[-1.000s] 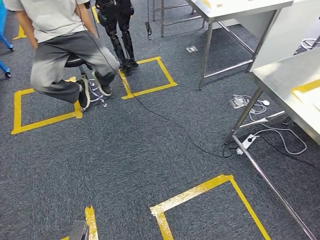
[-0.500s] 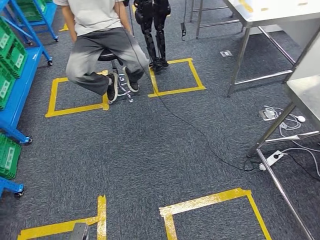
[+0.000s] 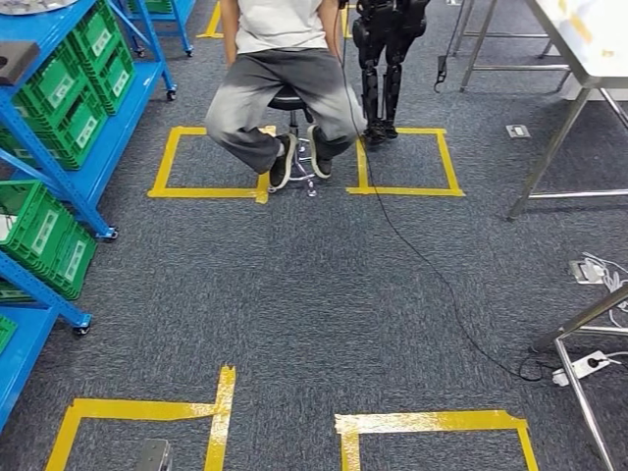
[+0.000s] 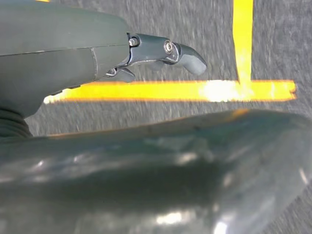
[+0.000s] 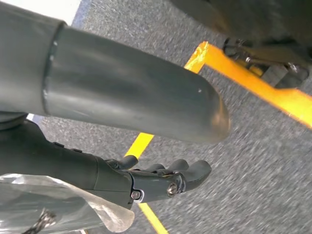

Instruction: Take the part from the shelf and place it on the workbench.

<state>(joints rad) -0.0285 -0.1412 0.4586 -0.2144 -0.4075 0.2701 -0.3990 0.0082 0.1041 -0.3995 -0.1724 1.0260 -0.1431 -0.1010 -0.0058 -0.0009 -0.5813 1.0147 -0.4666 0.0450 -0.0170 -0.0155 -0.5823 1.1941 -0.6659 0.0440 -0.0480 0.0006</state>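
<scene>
Turn toward blue shelf (image 3: 119, 137) brings green bins (image 3: 55, 93) into frame. Left hand (image 4: 147, 48) fingers straight, holding nothing; right hand (image 5: 147, 180) fingers loosely curled beside clear plastic bag (image 5: 66, 204), grip impossible to tell. Part unidentifiable, possibly bagged.

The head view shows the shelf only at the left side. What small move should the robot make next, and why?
Probably turn left, so that the blue shelf comes in front of it. The green bins sit at the left edge of the head view, seemingly out of reach, and the left hand hangs over the yellow floor tape with nothing in it.
</scene>
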